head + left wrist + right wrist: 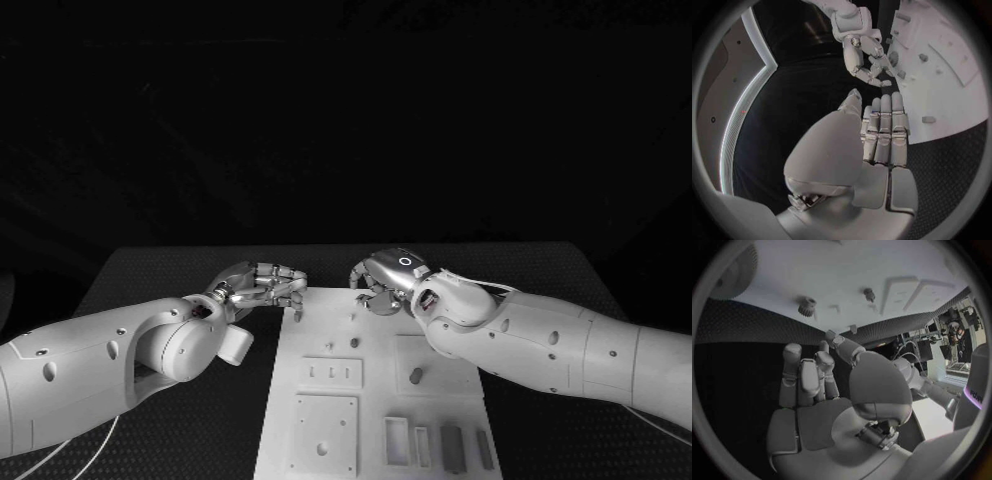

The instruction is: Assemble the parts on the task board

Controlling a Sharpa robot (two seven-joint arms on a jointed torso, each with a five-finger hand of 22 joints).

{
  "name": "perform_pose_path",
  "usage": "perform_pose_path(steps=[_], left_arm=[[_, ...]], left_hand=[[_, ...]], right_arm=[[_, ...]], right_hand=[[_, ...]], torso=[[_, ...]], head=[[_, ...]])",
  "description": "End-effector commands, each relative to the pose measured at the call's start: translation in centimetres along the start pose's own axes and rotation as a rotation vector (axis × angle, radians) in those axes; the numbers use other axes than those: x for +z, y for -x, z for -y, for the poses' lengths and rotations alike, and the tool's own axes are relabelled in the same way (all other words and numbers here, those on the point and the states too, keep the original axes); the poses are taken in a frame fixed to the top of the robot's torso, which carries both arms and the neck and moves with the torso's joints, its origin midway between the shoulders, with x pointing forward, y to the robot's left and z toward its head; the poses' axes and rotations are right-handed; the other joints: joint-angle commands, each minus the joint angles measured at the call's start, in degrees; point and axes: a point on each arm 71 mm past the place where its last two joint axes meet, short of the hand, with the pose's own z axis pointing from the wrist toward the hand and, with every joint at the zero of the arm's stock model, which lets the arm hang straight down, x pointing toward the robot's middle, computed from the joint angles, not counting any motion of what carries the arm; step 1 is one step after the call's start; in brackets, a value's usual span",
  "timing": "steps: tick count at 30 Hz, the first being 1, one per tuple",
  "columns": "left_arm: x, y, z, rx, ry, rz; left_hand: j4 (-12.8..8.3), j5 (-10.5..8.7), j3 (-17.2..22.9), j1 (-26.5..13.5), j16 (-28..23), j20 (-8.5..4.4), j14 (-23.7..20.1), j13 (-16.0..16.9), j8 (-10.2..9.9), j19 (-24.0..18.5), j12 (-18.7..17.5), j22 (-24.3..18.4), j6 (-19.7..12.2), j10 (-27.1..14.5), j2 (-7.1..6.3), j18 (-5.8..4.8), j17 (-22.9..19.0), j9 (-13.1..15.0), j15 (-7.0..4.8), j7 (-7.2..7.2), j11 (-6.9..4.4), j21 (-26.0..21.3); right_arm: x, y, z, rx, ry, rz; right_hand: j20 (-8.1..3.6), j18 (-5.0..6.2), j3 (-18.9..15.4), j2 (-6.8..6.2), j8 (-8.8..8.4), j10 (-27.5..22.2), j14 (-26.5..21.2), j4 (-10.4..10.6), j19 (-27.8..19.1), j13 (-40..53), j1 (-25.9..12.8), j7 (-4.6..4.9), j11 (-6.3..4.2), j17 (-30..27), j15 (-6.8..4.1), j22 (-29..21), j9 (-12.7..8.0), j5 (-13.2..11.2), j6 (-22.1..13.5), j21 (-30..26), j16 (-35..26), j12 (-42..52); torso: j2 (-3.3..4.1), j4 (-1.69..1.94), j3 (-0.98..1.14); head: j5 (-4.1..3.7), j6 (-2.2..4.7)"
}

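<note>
Both robot hands at board [378, 440] 12 o'clock edge: left robot hand [260, 287] fingers together, empty; right robot hand [384, 283] grip cannot tell. Parts [415, 375] loose on board; assembly mostly left.

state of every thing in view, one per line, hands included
left robot hand: at the far left corner of the board, fingers together, holding nothing seen
right robot hand: over the board's far edge, fingers curled, grasp unclear
task board: flat on the table
gear part: standing on the board, untouched
dark part: seated in a recess
</note>
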Motion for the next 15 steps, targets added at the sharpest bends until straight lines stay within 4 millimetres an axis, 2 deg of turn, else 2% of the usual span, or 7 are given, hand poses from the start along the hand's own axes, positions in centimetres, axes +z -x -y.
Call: perform_pose_path(steps=[1, 5, 8, 15], left_arm=[[0.0, -0.2, 0.1, -0.001, -0.008, -0.012], [-0.1, -0.1, 0.1, -0.001, -0.008, -0.013], [-0.2, -0.1, 0.1, -0.002, -0.007, -0.013], [-0.3, 0.0, 0.1, -0.002, -0.006, -0.013]], left_hand=[[-0.03, -0.12, -0.43, -0.5, -0.24, 0.11, 0.03, 0.09, -0.17, -0.29, -0.34, 0.02, 0.02, 0.21, 0.16, 0.52, 0.09, -0.06, 0.45, 0.21, 0.28, -0.34], [-0.04, -0.12, -0.44, -0.49, -0.26, 0.11, 0.03, 0.1, -0.17, -0.29, -0.35, 0.02, 0.03, 0.21, 0.14, 0.53, 0.1, -0.06, 0.45, 0.2, 0.28, -0.35], [-0.04, -0.12, -0.44, -0.47, -0.27, 0.11, 0.03, 0.1, -0.17, -0.29, -0.35, 0.02, 0.03, 0.22, 0.13, 0.53, 0.11, -0.06, 0.44, 0.2, 0.27, -0.36], [-0.05, -0.11, -0.45, -0.45, -0.3, 0.12, 0.04, 0.11, -0.17, -0.28, -0.37, 0.02, 0.04, 0.23, 0.12, 0.53, 0.14, -0.07, 0.45, 0.2, 0.27, -0.37]], right_arm=[[-0.6, 0.8, 0.5, 0.079, 0.005, 0.033], [-1.5, 1.4, 1.9, 0.089, -0.021, 0.031], [-2.2, 1.6, 3.1, 0.091, -0.042, 0.021], [-2.9, 1.4, 4.5, 0.099, -0.058, -0.023]], right_hand=[[0.08, 1.34, -0.11, -1.07, -0.55, -0.41, -0.54, 0.77, 0.36, -0.03, -0.57, 0.66, 0.22, -0.59, 0.23, 0.47, -0.14, -0.06, -1.61, -0.37, -0.41, -0.24], [0.14, 1.34, -0.02, -1.95, -0.93, -0.62, -0.87, 1.63, 0.33, -0.01, -0.92, 0.92, 0.46, -1.08, 0.46, 0.45, -0.25, -0.07, -2.19, -0.5, -0.58, -0.27], [0.18, 1.34, 0.05, -2.55, -1.05, -0.74, -1.11, 2.23, 0.28, 0.01, -1.03, 1.0, 0.55, -1.43, 0.56, 0.45, -0.27, -0.07, -2.34, -0.58, -0.68, -0.28], [0.27, 1.34, 0.1, -3.39, -1.29, -1.11, -1.77, 3.28, 0.09, 0.01, -1.2, 1.16, 0.7, -2.3, 0.69, 0.47, -0.31, -0.08, -2.72, -0.74, -0.97, -0.38]], torso=[[0.01, -0.1, 0.03], [0.0, -0.14, 0.05], [0.05, -0.03, 0.02], [0.07, 0.07, 0.06]], head=[[0.0, 0.05], [-0.08, 0.15], [-0.17, 0.24], [-0.24, 0.31]])
